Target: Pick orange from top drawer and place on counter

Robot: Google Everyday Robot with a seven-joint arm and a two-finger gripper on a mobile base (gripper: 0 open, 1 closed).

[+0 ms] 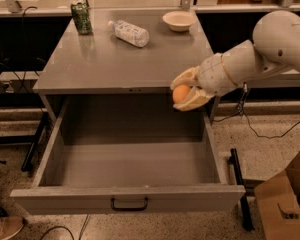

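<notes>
The tool [176, 94] hangs at the front right corner of the cabinet, and its two pale fingers [186, 77] are clamped on the orange [180, 93], one above the fruit and one cupped beneath it. Only the left face of the orange shows between them. From where I stand it sits level with the front edge of the tabletop [125, 66], over the rear right corner of the open top drawer [127, 196], touching neither as far as I can see. The thick white arm [240, 66] reaches in from the right, its big rounded joint up by the edge of the scene.

The drawer is pulled well out towards me, with its grey floor and walls showing and a small black handle [129, 204] at the middle of its front panel.

Along the back of the tabletop stand three things, well apart from the tool. A green can [81, 17] is upright at the left. A clear plastic bottle [129, 33] lies on its side near the middle. A white bowl [179, 20] sits at the right. Behind them runs a pale ledge [135, 1] with metal posts.

On the speckled floor at the lower right is an open cardboard box [285, 199], and a dark cable [270, 134] trails across the floor beneath the arm.
</notes>
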